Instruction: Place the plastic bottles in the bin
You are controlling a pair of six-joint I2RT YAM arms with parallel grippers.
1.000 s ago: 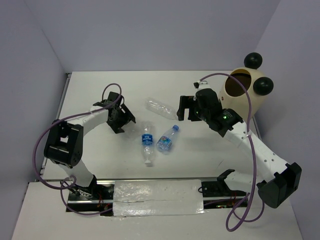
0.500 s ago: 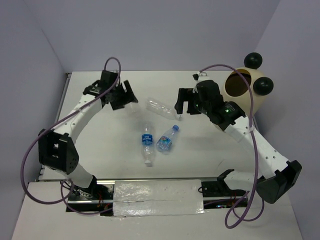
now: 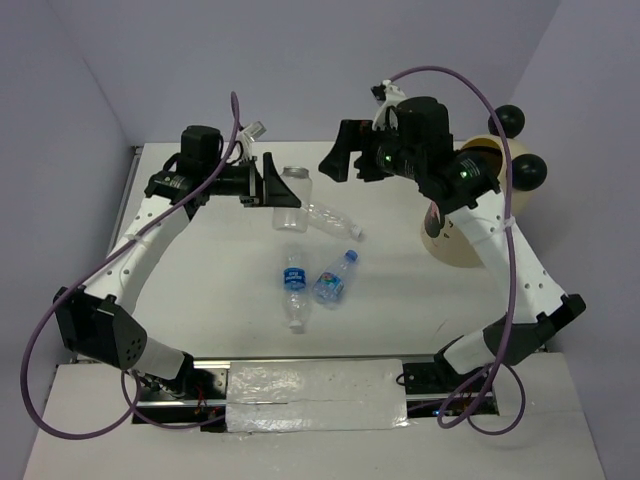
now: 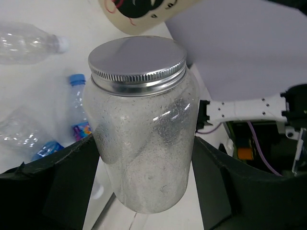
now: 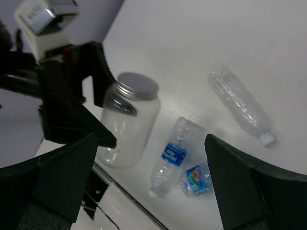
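Note:
My left gripper (image 3: 275, 185) is shut on a wide clear plastic bottle with a grey screw cap (image 3: 288, 195), holding it by its lower body above the table's back left. In the left wrist view the bottle (image 4: 144, 129) fills the space between both fingers. Three plastic bottles lie on the table: an unlabelled one (image 3: 325, 218), one with a blue label (image 3: 294, 285) and one with a blue cap (image 3: 337, 277). My right gripper (image 3: 338, 160) hangs open and empty, high over the table. The cream bin (image 3: 452, 250) with black ears stands at the right, partly behind my right arm.
Purple cables loop from both arms. A taped strip (image 3: 315, 395) runs along the near edge between the arm bases. Walls close the table in at the back and both sides.
My left arm has swung up and toward the back, and the grey-capped bottle now shows in its jaws. My right arm has risen and moved back, covering part of the bin.

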